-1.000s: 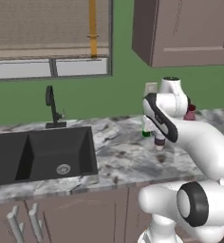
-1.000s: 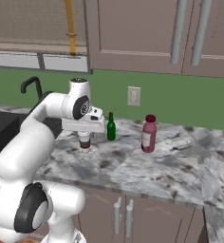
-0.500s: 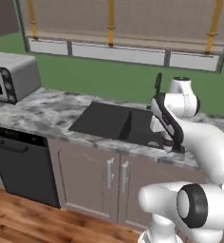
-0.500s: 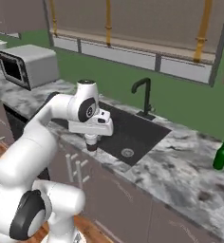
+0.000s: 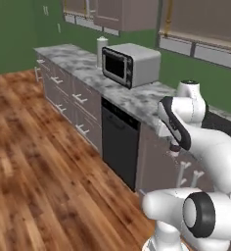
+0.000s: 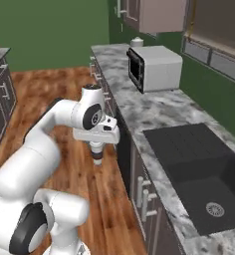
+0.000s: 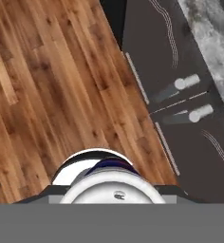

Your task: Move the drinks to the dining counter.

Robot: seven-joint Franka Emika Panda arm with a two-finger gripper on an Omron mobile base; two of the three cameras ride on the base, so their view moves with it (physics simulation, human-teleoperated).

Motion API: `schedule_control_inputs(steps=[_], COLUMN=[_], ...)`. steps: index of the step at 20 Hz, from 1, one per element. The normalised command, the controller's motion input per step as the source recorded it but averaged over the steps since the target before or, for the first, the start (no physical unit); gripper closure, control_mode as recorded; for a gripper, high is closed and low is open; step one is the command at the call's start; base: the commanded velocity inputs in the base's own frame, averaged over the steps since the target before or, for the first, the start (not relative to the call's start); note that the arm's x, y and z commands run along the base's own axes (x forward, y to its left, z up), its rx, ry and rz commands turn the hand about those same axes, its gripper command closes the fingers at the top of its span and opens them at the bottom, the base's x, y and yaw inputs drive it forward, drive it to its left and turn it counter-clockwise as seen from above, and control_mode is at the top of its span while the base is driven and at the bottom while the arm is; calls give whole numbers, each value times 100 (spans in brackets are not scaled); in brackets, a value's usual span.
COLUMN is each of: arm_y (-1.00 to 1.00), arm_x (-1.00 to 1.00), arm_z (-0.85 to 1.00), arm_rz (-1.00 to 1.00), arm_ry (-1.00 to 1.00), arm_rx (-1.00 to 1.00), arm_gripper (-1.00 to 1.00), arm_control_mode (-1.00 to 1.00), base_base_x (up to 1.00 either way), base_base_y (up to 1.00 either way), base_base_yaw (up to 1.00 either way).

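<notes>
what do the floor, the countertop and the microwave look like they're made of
Floor: wood planks, warm brown, slightly glossy, with visible grain and board seams.
Countertop: marble or similar stone, grey-white with dark veining, polished look.
Microwave: probably brushed metal or grey plastic casing, with a dark glassy door.

The white arm is folding at its elbow, forearm reaching forward and wrist bending down, so the gripper [image 6: 97,160] is pointing at the floor, its fingers closing around a short white-topped cup [image 7: 112,187].
</notes>
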Motion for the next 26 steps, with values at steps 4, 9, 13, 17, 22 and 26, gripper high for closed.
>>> schedule_control_inputs(steps=[4,9,13,17,22,26], arm_y=[0,0,0,0,0,0], arm_x=[0,0,0,0,0,0], arm_z=[0,0,0,0,0,0], arm_rz=[0,0,0,0,0,0], arm_ry=[0,0,0,0,0,0], arm_rx=[0,0,0,0,0,0], arm_gripper=[100,100,100,100,100,100], arm_control_mode=[100,100,100,100,100,100], base_base_x=[66,100,100,100,100,100], base_base_y=[-2,-9,-23,-34,-11,-4], base_base_yaw=[87,59,19,3,0,0])
